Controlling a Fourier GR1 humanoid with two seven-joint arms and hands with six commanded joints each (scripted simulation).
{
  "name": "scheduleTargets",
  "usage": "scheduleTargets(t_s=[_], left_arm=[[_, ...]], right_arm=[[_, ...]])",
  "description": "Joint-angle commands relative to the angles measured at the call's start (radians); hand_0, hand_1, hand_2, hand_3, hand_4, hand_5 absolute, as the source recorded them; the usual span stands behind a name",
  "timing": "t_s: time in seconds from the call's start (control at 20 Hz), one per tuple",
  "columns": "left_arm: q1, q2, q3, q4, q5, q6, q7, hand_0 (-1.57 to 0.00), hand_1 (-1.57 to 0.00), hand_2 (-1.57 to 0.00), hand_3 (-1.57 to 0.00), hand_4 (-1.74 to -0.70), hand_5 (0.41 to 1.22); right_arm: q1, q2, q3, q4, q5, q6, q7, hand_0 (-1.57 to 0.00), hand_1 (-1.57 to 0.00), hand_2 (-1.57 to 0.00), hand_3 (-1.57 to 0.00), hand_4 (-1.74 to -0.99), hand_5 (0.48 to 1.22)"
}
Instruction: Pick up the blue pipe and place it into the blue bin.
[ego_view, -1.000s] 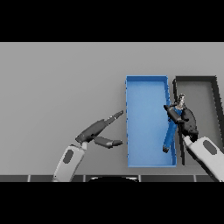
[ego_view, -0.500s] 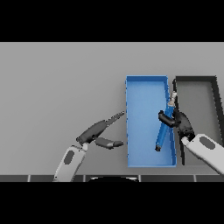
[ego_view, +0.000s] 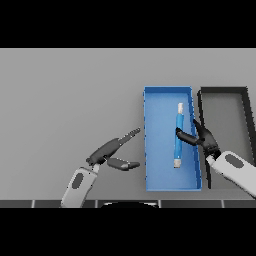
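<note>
Blue pipe now lies flat inside the blue bin, no longer dangling a moment ago. Right hand fingers released, just touching it. Left hand relaxed over the tabletop. Basically done.

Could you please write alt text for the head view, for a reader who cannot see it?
A blue pipe lies lengthwise inside a blue bin on a grey table, with the robot's right hand at the bin's right wall, a finger reaching to the pipe. The left hand rests open left of the bin; a black bin stands right of it.
</note>
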Motion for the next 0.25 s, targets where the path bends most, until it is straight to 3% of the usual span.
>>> scheduleTargets(t_s=[0.0, 0.2], left_arm=[[-0.005, -0.007, -0.004, -0.004, -0.005, 0.006, 0.003, 0.0, 0.0, 0.0, 0.0, -0.88, 0.431], [-0.043, -0.027, 0.002, 0.017, -0.008, 0.016, 0.041, 0.0, 0.0, 0.0, 0.0, -0.88, 0.431]], right_arm=[[0.007, -0.008, 0.002, -0.01, -0.001, -0.002, 0.0, -0.01, -0.01, -0.01, 0.0, -1.022, 0.661], [-0.011, -0.015, 0.005, -0.004, -0.013, 0.013, 0.001, -0.01, -0.01, -0.01, 0.0, -1.022, 0.643]])
